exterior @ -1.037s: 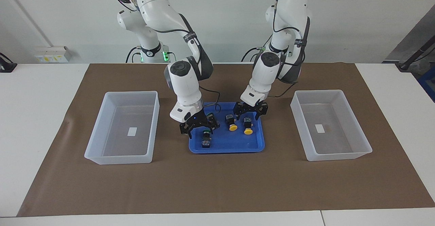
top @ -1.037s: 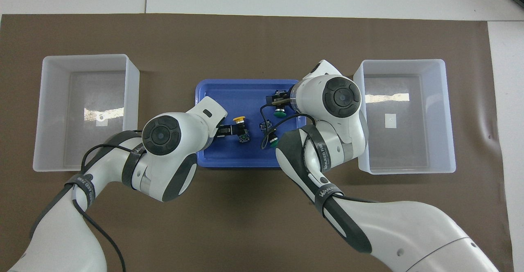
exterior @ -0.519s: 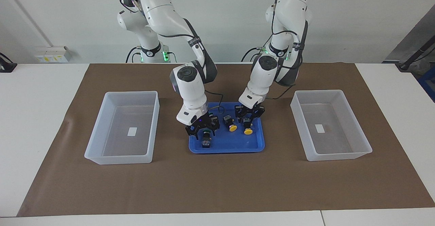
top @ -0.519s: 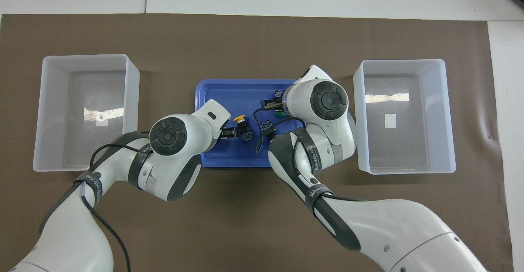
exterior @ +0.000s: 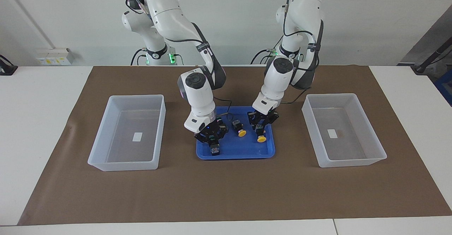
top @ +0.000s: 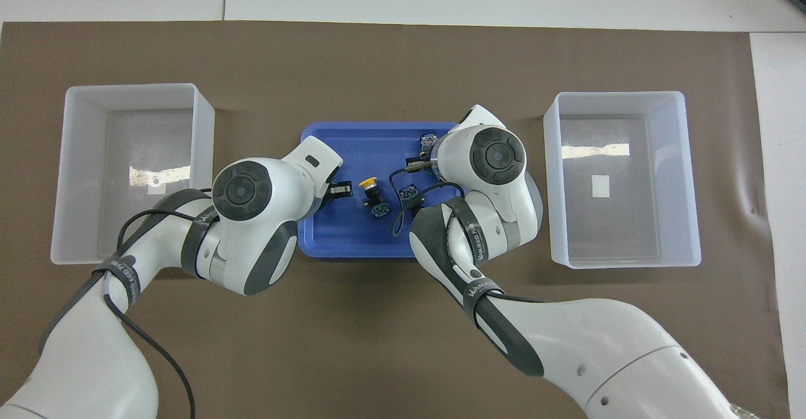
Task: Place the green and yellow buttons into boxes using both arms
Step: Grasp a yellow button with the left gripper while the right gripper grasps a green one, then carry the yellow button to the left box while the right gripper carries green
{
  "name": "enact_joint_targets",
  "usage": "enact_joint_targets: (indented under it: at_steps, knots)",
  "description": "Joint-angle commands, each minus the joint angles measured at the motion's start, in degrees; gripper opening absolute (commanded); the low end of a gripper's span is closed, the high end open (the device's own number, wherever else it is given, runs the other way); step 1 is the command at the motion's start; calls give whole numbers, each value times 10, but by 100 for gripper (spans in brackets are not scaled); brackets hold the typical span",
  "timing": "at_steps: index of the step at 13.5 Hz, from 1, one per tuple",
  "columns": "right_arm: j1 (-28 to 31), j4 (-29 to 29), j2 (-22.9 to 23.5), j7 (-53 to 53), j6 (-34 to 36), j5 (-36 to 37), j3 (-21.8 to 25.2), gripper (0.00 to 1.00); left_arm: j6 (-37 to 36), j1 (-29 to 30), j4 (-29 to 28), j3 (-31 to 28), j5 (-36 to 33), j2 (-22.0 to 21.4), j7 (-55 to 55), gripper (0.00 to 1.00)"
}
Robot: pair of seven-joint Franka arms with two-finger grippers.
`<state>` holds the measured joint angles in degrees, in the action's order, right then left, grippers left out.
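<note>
Both grippers down in the blue tray [exterior: 236, 154]

Toward the right arm's end of the tray, the right gripper [exterior: 211, 138] grasps a green button [exterior: 214, 148]. A yellow button [exterior: 240, 129] lies at the tray's middle. Toward the left arm's end, the left gripper [exterior: 262, 122] clasps another yellow button [exterior: 261, 137]. Clear boxes [exterior: 128, 131] [exterior: 342, 129] flank the tray

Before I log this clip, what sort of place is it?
Most likely a robotics lab bench: two white arms at a white table with a brown mat, a blue tray of push-buttons, and two clear boxes.
</note>
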<state>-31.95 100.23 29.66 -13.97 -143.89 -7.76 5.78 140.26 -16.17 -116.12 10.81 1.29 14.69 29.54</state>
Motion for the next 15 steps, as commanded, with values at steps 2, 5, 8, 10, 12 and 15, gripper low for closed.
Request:
enact_joint_targets:
  at_steps: [2, 5, 8, 10, 12, 15]
  knots:
    - [10, -26, -69, -22, 109, -6, 10, 0, -151, 72, 112, 3, 4, -15, -10, 3]
    - [71, -26, -129, 43, 182, 1, 12, 0, -176, 131, 133, 2, 4, -20, -68, 3]
    - [138, -25, -152, 188, 234, 0, 12, 0, -176, 198, 123, 2, 4, -23, -183, 3]
    - [187, -17, -158, 275, 250, 0, 12, 0, -167, 233, 103, 1, 4, -30, -254, 3]
    - [219, 11, -168, 349, 244, 1, 12, 0, -137, 255, 68, 1, 5, -39, -304, 3]
    - [263, 64, -170, 478, 199, 1, 13, 0, -43, 259, -18, 1, 5, -46, -316, 7]
